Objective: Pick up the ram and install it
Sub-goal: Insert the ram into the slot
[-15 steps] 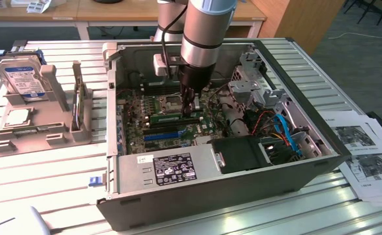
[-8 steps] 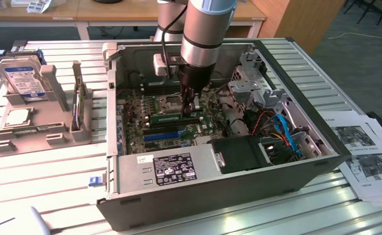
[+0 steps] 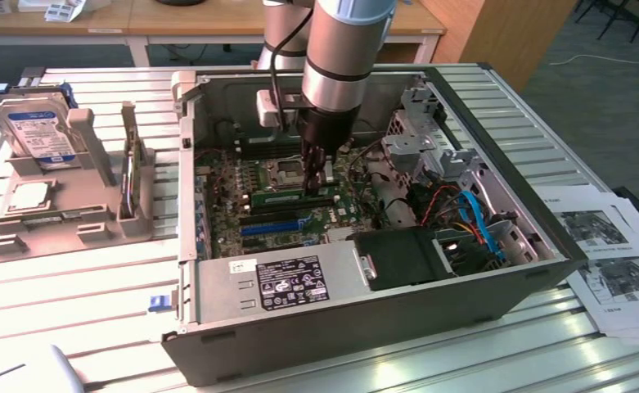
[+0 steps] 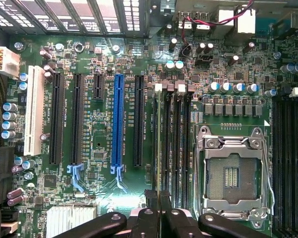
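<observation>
While tool (image 4: 157,197) pinches ram (image 4: 160,139) | ram at black memory slots (image 4: 178,144)

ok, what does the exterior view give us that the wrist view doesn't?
Exterior view adds: the arm reaching into the open PC case, the hard drive in its grey holder, the power supply, printed sheets.
Wrist view adds: the white slot and the white connector with yellow wires.
Both: motherboard, blue slot, CPU socket, and the fingers, apparently closed on the green ram standing in a memory slot.
</observation>
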Controlling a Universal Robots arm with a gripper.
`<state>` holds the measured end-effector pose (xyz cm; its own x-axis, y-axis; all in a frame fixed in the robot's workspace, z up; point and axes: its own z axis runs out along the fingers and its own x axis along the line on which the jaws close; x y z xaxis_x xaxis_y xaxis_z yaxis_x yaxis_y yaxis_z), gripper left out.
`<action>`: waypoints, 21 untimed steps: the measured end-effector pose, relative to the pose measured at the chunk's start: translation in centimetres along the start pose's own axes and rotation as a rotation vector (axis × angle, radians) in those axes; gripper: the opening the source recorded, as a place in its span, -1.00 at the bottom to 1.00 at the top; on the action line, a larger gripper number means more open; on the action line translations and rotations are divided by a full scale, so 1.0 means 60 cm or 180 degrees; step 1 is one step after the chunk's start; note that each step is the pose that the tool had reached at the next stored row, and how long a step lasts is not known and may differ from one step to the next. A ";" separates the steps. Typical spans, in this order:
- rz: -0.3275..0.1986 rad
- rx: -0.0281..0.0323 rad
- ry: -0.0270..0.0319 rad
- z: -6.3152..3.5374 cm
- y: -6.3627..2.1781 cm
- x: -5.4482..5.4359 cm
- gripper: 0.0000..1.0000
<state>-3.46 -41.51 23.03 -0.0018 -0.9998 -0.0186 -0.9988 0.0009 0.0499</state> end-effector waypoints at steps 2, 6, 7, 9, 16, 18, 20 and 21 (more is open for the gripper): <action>0.0000 0.0000 0.0000 0.000 0.000 0.000 -0.76; 0.0000 0.0000 0.0000 0.002 0.000 0.000 -0.76; 0.0000 0.0000 0.0001 0.002 0.000 0.000 -0.76; 0.0000 0.0000 0.0000 0.003 0.000 0.000 -0.76; 0.0000 0.0000 0.0000 0.003 0.000 0.000 -0.76; 0.0001 0.0000 0.0000 0.004 0.000 0.000 -0.76; 0.0003 0.0000 0.0000 0.004 0.000 0.000 -0.76; 0.0005 0.0000 0.0000 0.004 0.000 0.000 -0.76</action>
<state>-3.46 -41.51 22.79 -0.0032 -0.9998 -0.0185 -0.9987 0.0023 0.0500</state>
